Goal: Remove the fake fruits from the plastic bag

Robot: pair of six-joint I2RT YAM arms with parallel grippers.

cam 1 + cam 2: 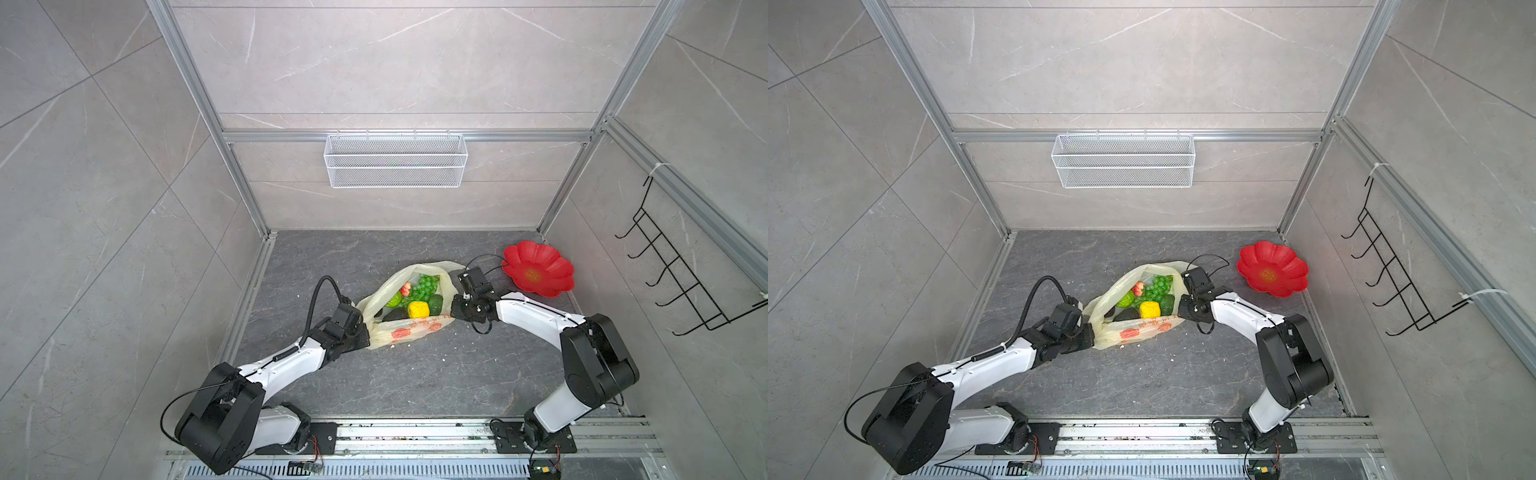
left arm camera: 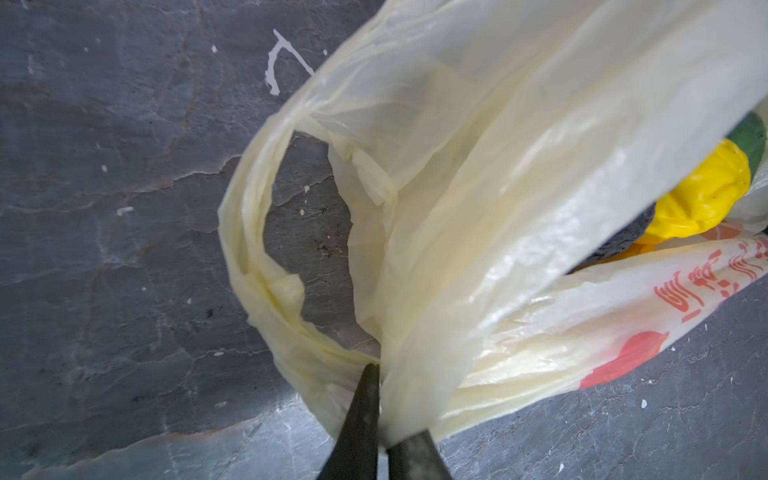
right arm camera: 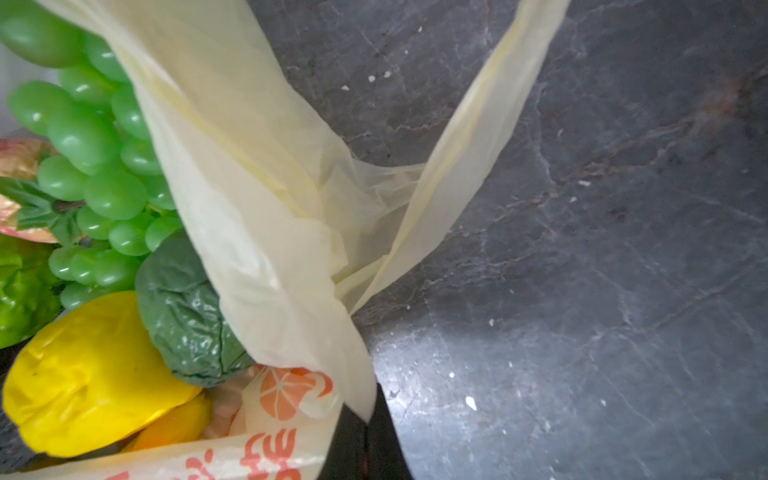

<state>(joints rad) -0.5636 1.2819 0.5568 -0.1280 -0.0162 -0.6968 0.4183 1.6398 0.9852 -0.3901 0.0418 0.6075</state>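
pinched shut on opposite ends of the plastic bag (image 1: pixel 409 328) on the table (image 1: pixel 374 386), left claw (image 2: pixel 384 399) and right claw (image 3: pixel 365 419), its long axis stretched claw to claw, fake fruits (image 1: pixel 417 297) heaped inside between, slightly nearer the right.

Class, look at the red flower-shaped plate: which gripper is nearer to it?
Right. The right gripper grips the plastic bag on the side nearest the red plate; the left gripper grips its opposite side, the whole bag lying between.
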